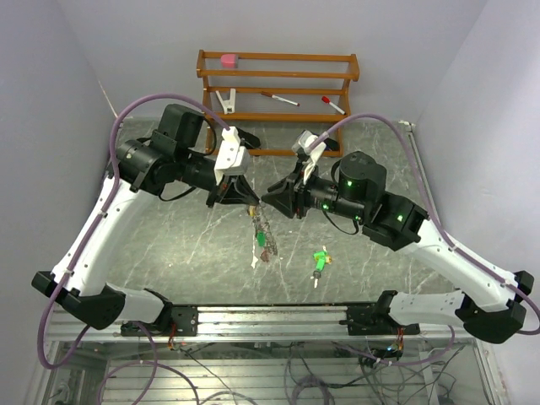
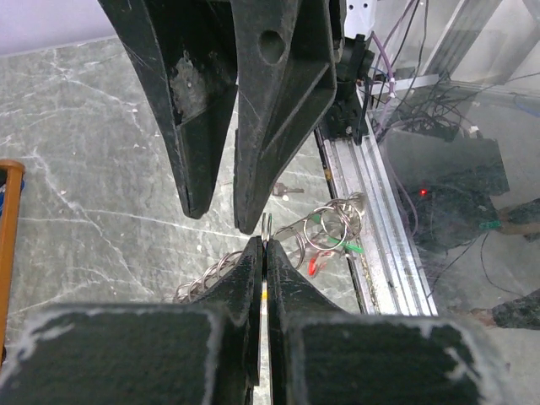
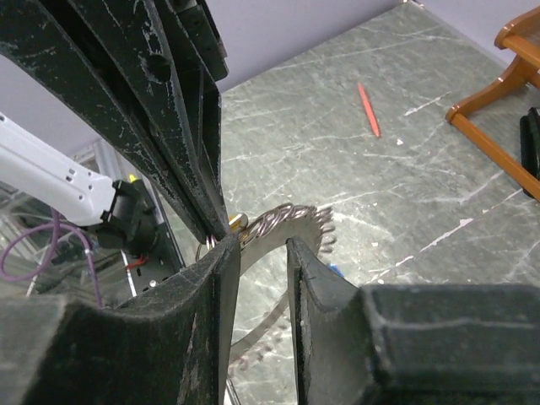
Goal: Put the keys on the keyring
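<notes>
1. The left gripper (image 2: pixel 265 257) is pressed together on the keyring (image 3: pixel 280 221), a pale silvery wire ring. It pinches the thin wire right at its fingertips and holds it up off the grey marbled table (image 1: pixel 169 253).
2. A bunch of small metal keys and coloured tags (image 1: pixel 262 240) hangs from the ring, down toward the near edge of the table.
3. The right gripper (image 3: pixel 263 249) faces the left one almost tip to tip. Its fingers stand apart with a clear gap, and nothing visible sits between them.
4. The deciding relation: the ring wire lies just beside the right gripper's tips, on the side toward the left gripper, not yet inside the gap. In the right wrist view the coils curve across behind that gap.
5. The loose green-headed metal key (image 1: pixel 319 260) lies flat on the table, apart from the hanging bunch. Its long axis runs roughly near to far, with the blade pointing at the near edge.
6. That key sits on the right arm's side, so the right gripper is probably the one to fetch it.
</notes>
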Robot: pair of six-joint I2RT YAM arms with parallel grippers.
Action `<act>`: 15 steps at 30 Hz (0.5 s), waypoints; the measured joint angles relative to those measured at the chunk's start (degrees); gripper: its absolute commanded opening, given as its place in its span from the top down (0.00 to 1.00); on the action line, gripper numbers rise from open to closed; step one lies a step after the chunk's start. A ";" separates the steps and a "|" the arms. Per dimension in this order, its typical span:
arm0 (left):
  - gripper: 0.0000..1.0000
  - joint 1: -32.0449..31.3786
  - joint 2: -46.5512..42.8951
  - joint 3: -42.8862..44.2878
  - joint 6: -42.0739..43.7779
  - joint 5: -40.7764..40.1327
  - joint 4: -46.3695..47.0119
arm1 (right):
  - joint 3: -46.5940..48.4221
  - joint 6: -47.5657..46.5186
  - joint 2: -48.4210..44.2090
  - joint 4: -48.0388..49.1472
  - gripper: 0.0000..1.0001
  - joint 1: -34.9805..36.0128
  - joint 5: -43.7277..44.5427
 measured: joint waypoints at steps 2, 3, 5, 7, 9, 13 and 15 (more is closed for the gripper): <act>0.93 -0.11 -0.02 -0.22 -0.42 -0.02 0.17 | 0.00 -0.55 0.35 -0.44 0.73 0.02 -0.70; 0.93 -0.15 0.00 -0.31 -0.55 -0.04 0.31 | 0.00 -0.79 0.37 -0.59 0.74 0.00 -1.03; 0.93 -0.20 -0.02 -0.42 -0.76 -0.04 0.44 | 0.24 -1.07 0.37 -0.74 0.74 0.00 -1.55; 0.93 -0.24 0.00 -0.44 -0.90 -0.07 0.48 | 0.66 -1.14 0.37 -0.96 0.74 0.00 -1.84; 0.93 -0.26 0.00 -0.44 -0.94 -0.13 0.59 | 0.94 -1.14 0.22 -1.11 0.74 0.00 -1.90; 0.93 -0.26 0.00 -0.52 -0.90 -0.31 0.76 | 0.96 -1.09 -0.76 -1.88 0.74 0.00 -2.16; 0.93 -0.26 -0.02 -0.59 -0.90 -0.48 0.76 | 0.96 -1.09 -1.27 -2.29 0.74 0.00 -2.78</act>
